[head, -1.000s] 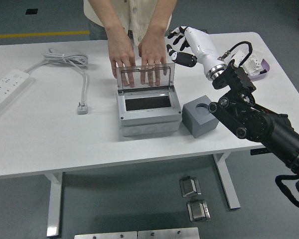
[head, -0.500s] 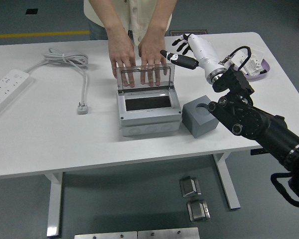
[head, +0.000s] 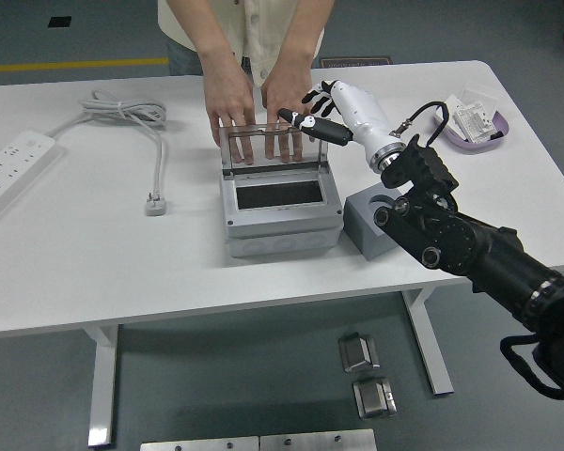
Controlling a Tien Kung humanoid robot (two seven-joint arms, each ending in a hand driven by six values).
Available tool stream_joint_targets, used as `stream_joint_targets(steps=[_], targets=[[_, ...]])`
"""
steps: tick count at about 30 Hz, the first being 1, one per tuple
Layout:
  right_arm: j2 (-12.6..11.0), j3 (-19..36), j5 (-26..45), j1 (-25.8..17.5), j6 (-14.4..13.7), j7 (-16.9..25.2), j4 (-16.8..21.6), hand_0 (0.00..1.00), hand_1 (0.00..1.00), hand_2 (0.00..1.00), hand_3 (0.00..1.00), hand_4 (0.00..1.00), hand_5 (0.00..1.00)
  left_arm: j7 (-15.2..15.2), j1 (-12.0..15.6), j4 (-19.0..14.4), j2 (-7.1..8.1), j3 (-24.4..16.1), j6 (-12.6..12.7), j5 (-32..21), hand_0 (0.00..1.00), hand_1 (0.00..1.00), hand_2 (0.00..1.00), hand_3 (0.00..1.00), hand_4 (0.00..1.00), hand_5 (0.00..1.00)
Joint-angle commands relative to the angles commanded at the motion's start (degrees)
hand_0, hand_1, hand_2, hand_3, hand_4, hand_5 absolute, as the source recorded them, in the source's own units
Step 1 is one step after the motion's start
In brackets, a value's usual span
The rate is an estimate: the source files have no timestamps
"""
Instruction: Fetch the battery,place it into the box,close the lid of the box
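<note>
The grey junction box (head: pixel 280 214) sits near the centre of the white counter (head: pixel 94 272), its clear hinged lid (head: pixel 271 147) standing upright at the box's 12 o'clock edge. A dark rectangle shows inside the box; it may be the battery already seated, though from this height I cannot tell it from a dark floor or recess. At the box's 3 o'clock, just beside it, stands a grey holder block (head: pixel 371 223) with a round socket, partly hidden by the forearm.

The right hand (head: pixel 327 106) reaches in over the lid's upper right corner, at about 1 o'clock from the box. Its fingers (head: pixel 305 122) are spread and hold nothing, with one dark-tipped finger stretched out toward the lid's top edge, close to it or perhaps just touching. The left arm does not show.

A person stands at the far side with both hands (head: pixel 256 101) flat behind the lid, fingers visible through the clear panel, apparently steadying it.

The lid looks like thin, stiff, smooth plastic: light, slippery, and free to swing on its hinge. It likely wants no grasp at all, only a push from behind on the top edge, near the middle so it folds down evenly.

At 9 o'clock lie a power strip (head: pixel 14 169) and its coiled cable (head: pixel 136 117); at 2 o'clock a purple tray (head: pixel 470 127).
</note>
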Motion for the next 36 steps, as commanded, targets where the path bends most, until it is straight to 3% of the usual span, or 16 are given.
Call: stream_joint_targets(steps=[16,27,36], targets=[[-0.9,-2.0,-1.4,-1.5,-0.5,-1.2,4.3,0.720,0.525,0.579,0.623,0.998,0.998,-0.2,0.4,0.0,-0.39,-0.2,0.1,0.1,0.724,0.804,0.830,0.937,0.972,0.780],[-4.0,-4.0,-9.4,-3.9,-2.0,-7.0,11.6,0.716,0.524,0.578,0.620,0.998,0.998,-0.2,0.6,0.0,-0.69,0.3,0.7,0.1,0.723,0.804,0.831,0.937,0.978,0.791],[-5.1,-4.4,-12.9,-5.6,-2.6,-10.3,16.7,0.704,0.523,0.574,0.631,0.994,0.998,-0.4,0.4,0.0,-0.49,-0.4,0.8,0.5,0.723,0.804,0.831,0.937,0.980,0.794]])
